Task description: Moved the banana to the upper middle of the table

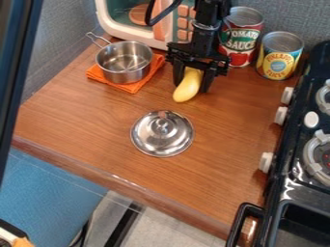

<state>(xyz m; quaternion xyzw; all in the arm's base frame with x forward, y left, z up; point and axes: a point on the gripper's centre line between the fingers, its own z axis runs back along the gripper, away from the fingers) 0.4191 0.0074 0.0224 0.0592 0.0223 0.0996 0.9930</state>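
Banana (187,91): yellow, smooth, little curved, gripped between jaws of gripper (191,87), at one o'clock from metal lid (175,140). Pot (122,77) at ten from banana, cans (280,58) at two. Table (219,144) stretches until stove (293,181) (at four), front edge at seven.

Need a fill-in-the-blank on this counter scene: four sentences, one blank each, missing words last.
The pincer has the ____ banana between its fingers.
The metal pot sits on a cloth coloured ____.
The metal lid lies with its knob facing ____.
The number of cans on the counter is ____.

Missing words: yellow; orange; up; two
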